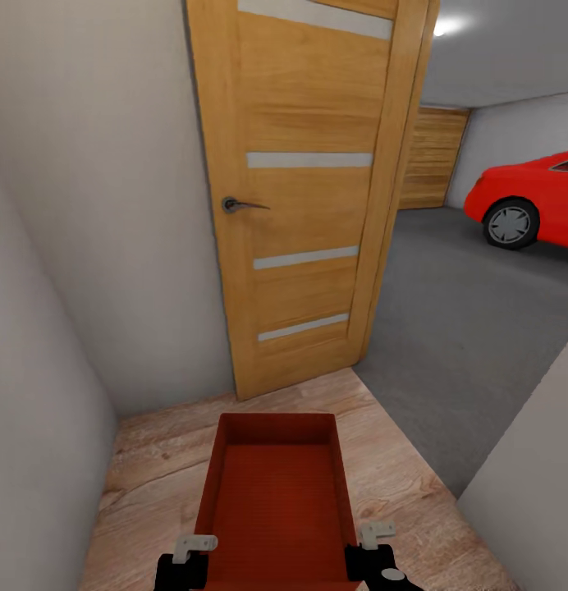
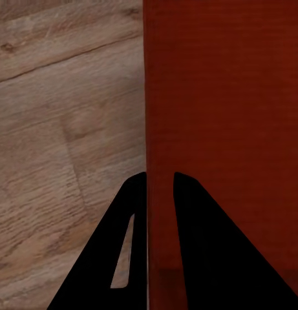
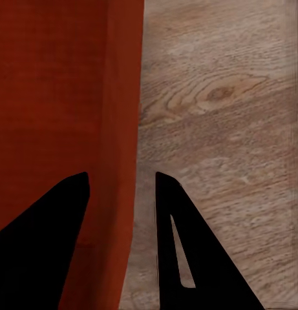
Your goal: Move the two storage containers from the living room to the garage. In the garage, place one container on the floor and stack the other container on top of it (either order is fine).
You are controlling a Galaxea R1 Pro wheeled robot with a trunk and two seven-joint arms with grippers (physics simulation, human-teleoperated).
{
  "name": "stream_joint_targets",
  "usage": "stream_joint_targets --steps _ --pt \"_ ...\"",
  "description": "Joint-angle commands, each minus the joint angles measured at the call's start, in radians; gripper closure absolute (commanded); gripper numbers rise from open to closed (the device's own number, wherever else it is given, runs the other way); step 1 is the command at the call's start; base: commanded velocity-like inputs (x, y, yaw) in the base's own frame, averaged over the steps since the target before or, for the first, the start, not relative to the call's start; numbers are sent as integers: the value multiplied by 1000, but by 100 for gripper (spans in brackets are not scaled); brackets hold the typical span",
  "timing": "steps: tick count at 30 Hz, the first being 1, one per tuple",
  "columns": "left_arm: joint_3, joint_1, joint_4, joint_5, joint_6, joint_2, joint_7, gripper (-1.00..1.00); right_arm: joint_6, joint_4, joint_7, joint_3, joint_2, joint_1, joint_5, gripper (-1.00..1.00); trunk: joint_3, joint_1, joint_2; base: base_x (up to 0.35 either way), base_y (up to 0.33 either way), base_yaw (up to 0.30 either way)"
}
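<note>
Container (image 1: 276,492) (long axis pointing doorward): left fingers (image 2: 139,213), right fingers (image 3: 168,219) clamp its walls.

You see a red-orange container (image 1: 276,492) held over wood planks (image 1: 153,468) by both tools, facing a wooden door (image 1: 309,189); beyond, grey garage floor (image 1: 464,328) and a red car (image 1: 530,201).

container (image 1: 276,501) ahead, low | door (image 1: 309,189) behind it | car (image 1: 534,201) far right
</note>
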State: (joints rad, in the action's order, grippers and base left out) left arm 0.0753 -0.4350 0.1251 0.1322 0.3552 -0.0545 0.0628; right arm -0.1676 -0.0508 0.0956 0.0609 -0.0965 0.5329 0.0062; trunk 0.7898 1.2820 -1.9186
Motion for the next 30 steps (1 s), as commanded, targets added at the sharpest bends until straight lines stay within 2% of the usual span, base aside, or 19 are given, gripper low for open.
stream_joint_targets --steps 1,11,25,30 --pt "30 -1 1 10 4 0 14 100 -3 2 9 -1 0 1 -3 100 1 0 0 0 0 -251" --pt "30 -1 1 10 4 0 14 100 -3 2 9 -1 0 1 -3 100 1 0 0 3 0 -205" --pt "30 -1 1 10 4 0 14 100 -3 2 9 -1 0 1 -3 100 1 0 0 237 135 -14" --pt "30 -1 1 10 4 1 14 100 -4 2 9 -1 0 1 -3 100 1 0 0 110 68 0"
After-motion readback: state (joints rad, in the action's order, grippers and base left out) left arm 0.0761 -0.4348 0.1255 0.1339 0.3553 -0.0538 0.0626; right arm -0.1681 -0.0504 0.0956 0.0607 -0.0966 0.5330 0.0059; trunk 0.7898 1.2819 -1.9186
